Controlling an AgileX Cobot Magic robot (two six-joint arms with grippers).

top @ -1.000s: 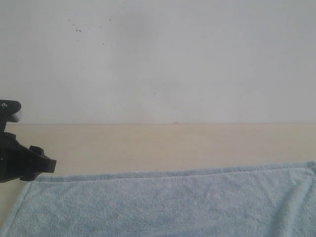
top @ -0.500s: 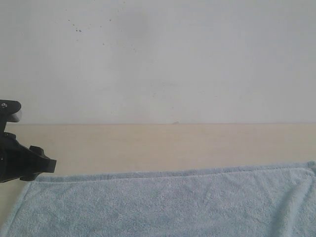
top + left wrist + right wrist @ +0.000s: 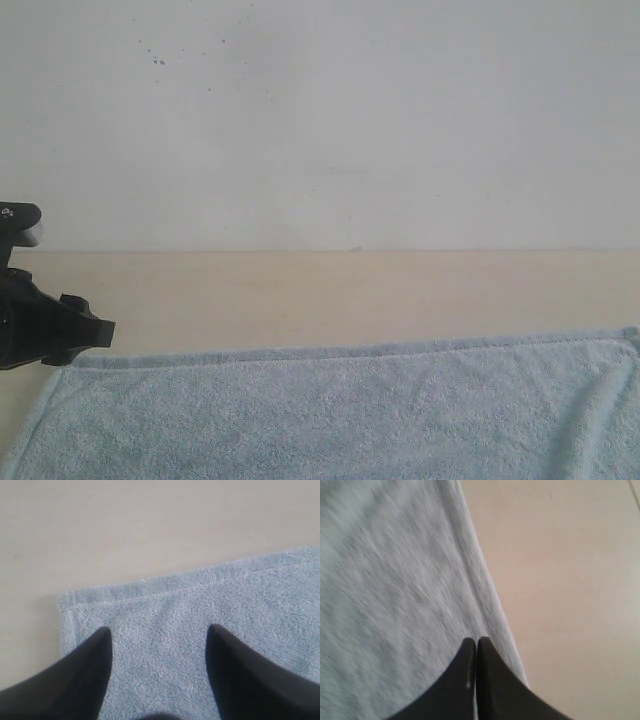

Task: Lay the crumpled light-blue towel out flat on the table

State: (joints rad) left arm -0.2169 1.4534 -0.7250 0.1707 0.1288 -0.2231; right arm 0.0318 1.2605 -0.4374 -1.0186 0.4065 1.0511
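**Pale-blue fluffy terry-cloth towel [image 3: 340,410] lies flat on wide beige wood-tone table [image 3: 330,290]**

Beneath a white wall [image 3: 320,120], the towel covers the table's near side, hemmed edge straight. The left gripper [image 3: 158,629] hovers half open above one corner, gripping nothing, seemingly because that corner lies square. The right gripper [image 3: 477,641], tips pressed together, hangs over a side hem; it pinches no cloth.

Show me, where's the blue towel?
The towel lies flat on the table, low in the exterior view, its left corner beneath the left gripper.
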